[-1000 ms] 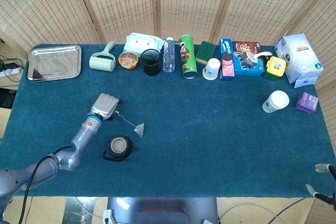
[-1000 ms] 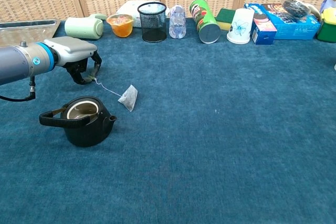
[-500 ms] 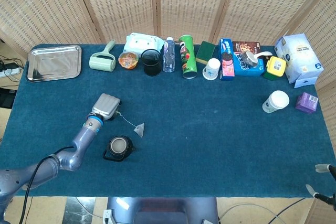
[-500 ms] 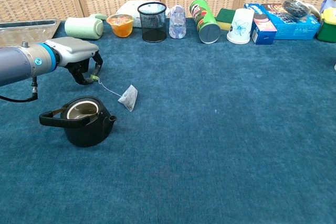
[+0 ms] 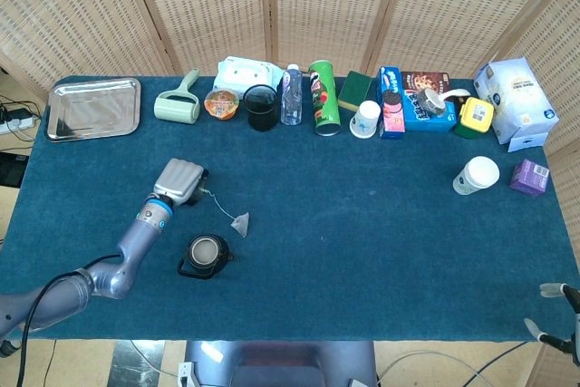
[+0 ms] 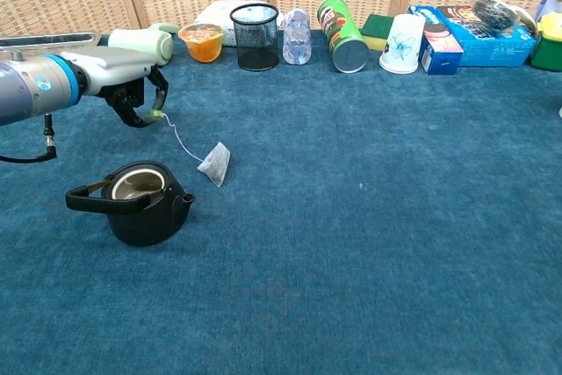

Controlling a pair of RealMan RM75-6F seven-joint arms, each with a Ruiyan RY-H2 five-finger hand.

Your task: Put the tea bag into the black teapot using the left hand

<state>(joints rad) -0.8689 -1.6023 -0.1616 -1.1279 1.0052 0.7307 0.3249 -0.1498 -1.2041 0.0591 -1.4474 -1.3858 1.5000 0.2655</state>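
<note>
Blue carpet-like cloth is covering the table (image 6: 369, 243), with wicker screens standing behind it. Nearest the robot, the black teapot (image 6: 139, 201) is sitting lidless on the cloth, its handle pointing toward the left edge in the chest view. Just beyond and beside it, the tea bag (image 6: 214, 163) is lying on the cloth, apart from the teapot, its string running up and back to the left hand (image 6: 132, 85). That hand is hovering above the cloth with its fingers curled in, pinching the small tag at the string's end. Only fingertips of the right hand (image 5: 555, 314) are showing at the lower right corner of the head view, and I cannot tell how they are set. Farther out, a white paper cup (image 5: 476, 174) and a purple box (image 5: 529, 177) are standing near the right edge. Along the far edge, a steel tray (image 5: 93, 108), a lint roller (image 5: 178, 104), a black mesh pen holder (image 6: 255, 36), a water bottle (image 6: 297, 36), a green chip can (image 6: 342, 34) and blue snack boxes (image 6: 474, 32) are lining up.
</note>
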